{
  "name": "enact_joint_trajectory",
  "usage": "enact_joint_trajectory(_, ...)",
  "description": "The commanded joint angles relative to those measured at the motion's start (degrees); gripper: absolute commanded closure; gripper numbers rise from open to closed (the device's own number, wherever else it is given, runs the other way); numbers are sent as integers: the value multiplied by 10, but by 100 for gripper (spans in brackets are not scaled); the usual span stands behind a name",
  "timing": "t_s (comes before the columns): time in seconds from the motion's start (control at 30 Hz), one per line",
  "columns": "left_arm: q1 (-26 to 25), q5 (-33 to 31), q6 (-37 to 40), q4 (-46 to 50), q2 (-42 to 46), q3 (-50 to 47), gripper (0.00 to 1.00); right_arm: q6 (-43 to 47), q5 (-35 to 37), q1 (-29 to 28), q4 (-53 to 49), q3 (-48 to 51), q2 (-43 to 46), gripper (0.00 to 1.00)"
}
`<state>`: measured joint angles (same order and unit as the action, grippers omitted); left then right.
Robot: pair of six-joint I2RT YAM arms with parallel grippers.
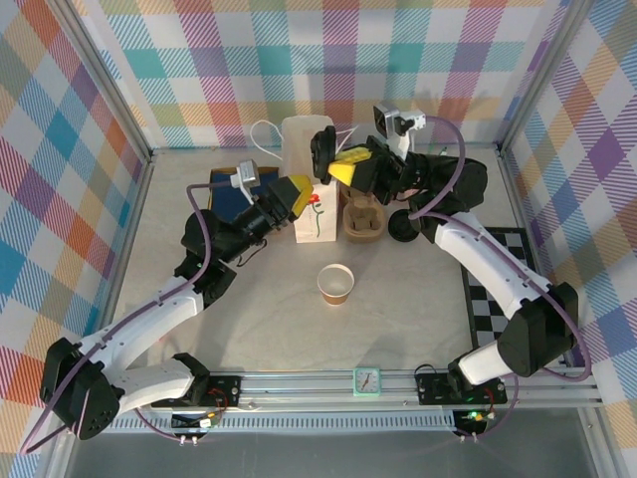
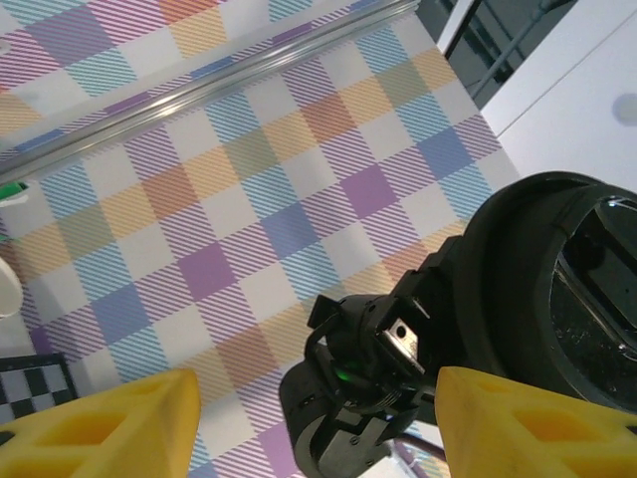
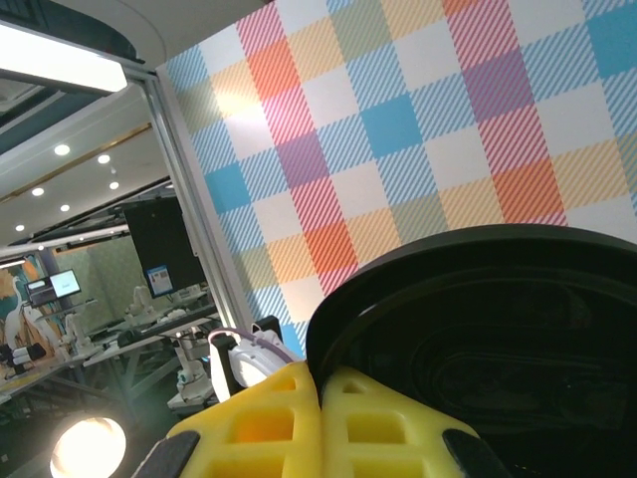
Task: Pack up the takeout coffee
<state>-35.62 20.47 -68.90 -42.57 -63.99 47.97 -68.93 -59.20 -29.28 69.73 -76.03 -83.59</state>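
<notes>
A loose black lid [image 3: 498,289] is held at the tips of the right gripper [image 1: 336,164]. Its yellow fingers are pressed together, apparently nipping the lid's rim, just above the mouth of the white flowered paper bag [image 1: 311,224] — presumably so the left gripper can take hold of the lid. The left gripper [image 1: 294,191], fingers spread, is up in the air, facing the lid. A brown moulded cup tray [image 1: 363,217] is set just right of the bag, and a lidless paper cup [image 1: 336,284] stands nearer — neither is judged to obstruct the grippers.

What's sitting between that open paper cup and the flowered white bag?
Nothing; the top view shows bare table between the paper cup and the bag.
</notes>
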Motion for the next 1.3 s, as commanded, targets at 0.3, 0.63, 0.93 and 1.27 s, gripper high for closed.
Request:
enact_joint_trajectory(0.3,-9,10,-57,-133,-25,20,40,-59,31,-5,108,-26,-19,100)
enact_joint_trajectory(0.63,-14,6,-74,-178,-36,24,44,-48,37,-21,109,-25,-26,100)
enact_joint_trajectory(0.93,-15,12,-85,-201,-39,26,46,-45,42,-22,109,-28,-31,100)
enact_joint_trajectory(1.27,-16,15,-115,-257,-68,27,49,-43,44,-25,109,-31,-36,100)
